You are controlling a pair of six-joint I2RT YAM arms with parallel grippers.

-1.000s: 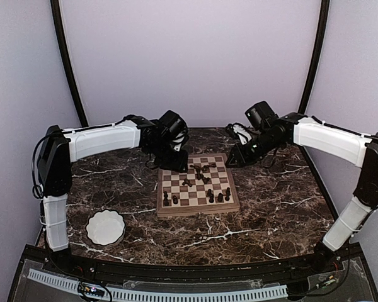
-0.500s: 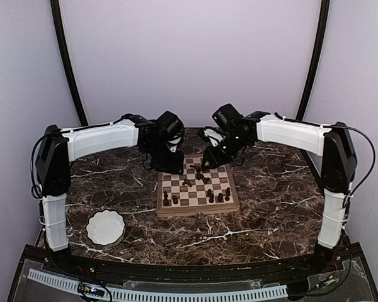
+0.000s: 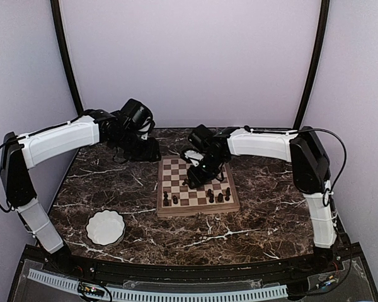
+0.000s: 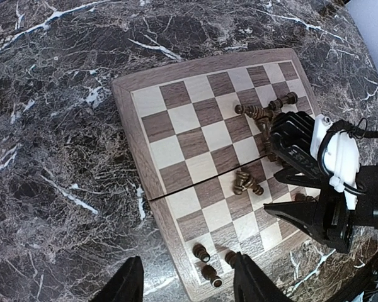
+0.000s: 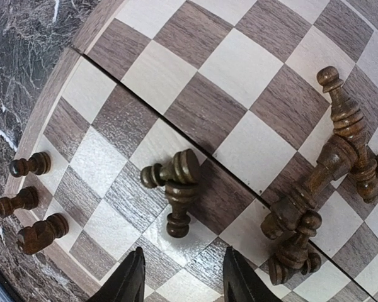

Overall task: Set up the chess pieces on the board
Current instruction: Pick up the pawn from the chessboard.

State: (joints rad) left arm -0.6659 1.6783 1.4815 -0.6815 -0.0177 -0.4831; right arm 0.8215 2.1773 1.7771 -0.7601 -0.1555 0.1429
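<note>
Top external: right gripper (image 3: 190, 181) partly hides chess pieces (image 3: 219, 197) (the middle ones).

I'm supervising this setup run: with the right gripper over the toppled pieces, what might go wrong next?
The two toppled pieces under the open right gripper lie touching, so closing may catch both or roll one away. The tangled pile beside them could get knocked too.

Robot lab booth (lavender walls (image 3: 189, 56))
</note>
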